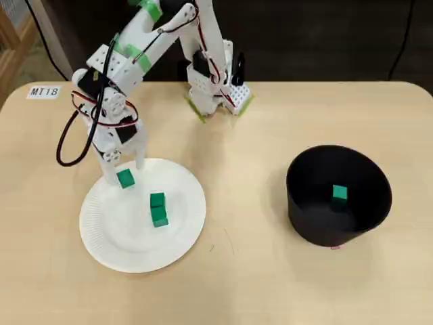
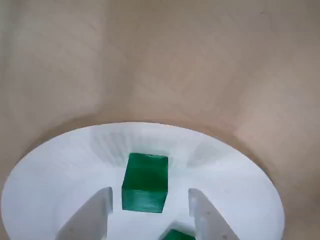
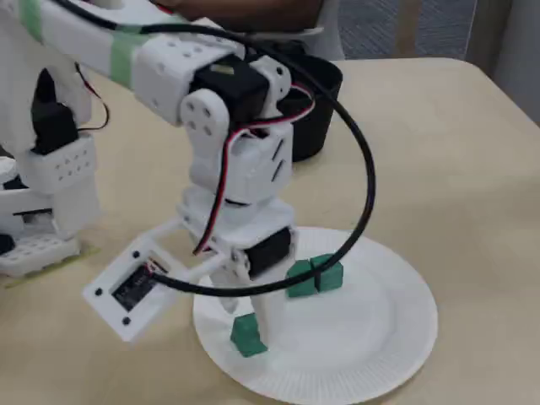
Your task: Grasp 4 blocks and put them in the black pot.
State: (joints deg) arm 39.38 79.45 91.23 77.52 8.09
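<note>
One block (image 1: 339, 193) lies in the black pot (image 1: 306, 206) at right; three wait on the white plate (image 1: 101, 230) at left. Your gripper (image 2: 150, 210) straddles the far block (image 2: 145, 182), jaws apart. Close, then lift clear.

A small white label (image 1: 44, 91) lies on the worktop (image 1: 270, 284) near its upper left corner in the overhead view, and it reads "MT18" in dark letters. No other writing, brand or number can be read in any of the three views; the arm's white housings and the small board hanging beside the wrist in the fixed view show no legible print.
</note>
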